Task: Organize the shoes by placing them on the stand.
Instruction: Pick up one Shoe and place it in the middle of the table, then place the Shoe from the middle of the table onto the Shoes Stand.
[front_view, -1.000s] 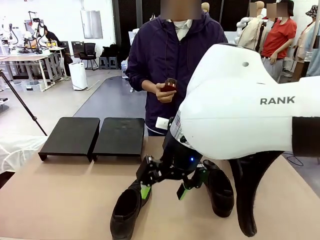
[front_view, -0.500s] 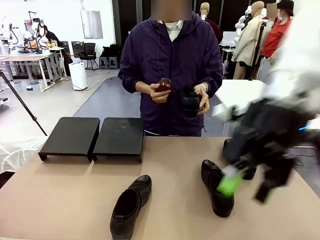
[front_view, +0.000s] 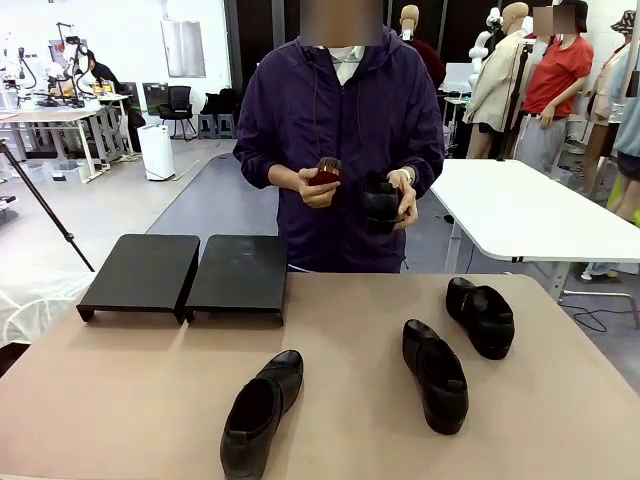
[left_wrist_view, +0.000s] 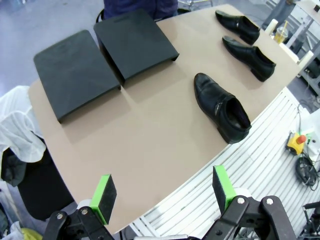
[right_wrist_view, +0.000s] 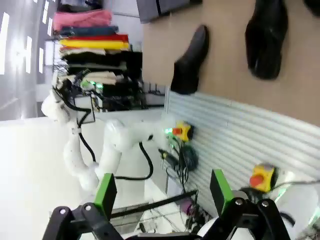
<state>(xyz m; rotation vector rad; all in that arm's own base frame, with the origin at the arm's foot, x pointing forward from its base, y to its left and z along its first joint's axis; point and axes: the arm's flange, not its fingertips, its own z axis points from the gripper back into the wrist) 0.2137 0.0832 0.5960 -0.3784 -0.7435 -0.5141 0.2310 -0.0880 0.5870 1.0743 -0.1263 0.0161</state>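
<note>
Three black shoes lie on the tan table: one near the front (front_view: 262, 410), one right of the middle (front_view: 435, 375), one farther right (front_view: 481, 316). The person across the table holds a fourth shoe (front_view: 380, 200) in one hand. The stand, two low black racks (front_view: 140, 272) (front_view: 240, 272), sits bare at the back left. My left gripper (left_wrist_view: 163, 192) hangs open high over the table's near edge, looking down on the nearest shoe (left_wrist_view: 222, 107) and the racks (left_wrist_view: 135, 42). My right gripper (right_wrist_view: 163, 192) is open too, off the table's edge, with two shoes (right_wrist_view: 190, 60) (right_wrist_view: 267, 37) far ahead.
The person's other hand holds a small red object (front_view: 325, 175). A white table (front_view: 520, 215) stands behind on the right. Yellow stop buttons (right_wrist_view: 181, 131) (left_wrist_view: 295, 142) sit on the slatted base below the table's edge. Bare tabletop (front_view: 120, 390) lies in front of the racks.
My right arm, which hung over the shoes in the middle, has swung away to the right and left the front view. The shoes on the table have not moved.
</note>
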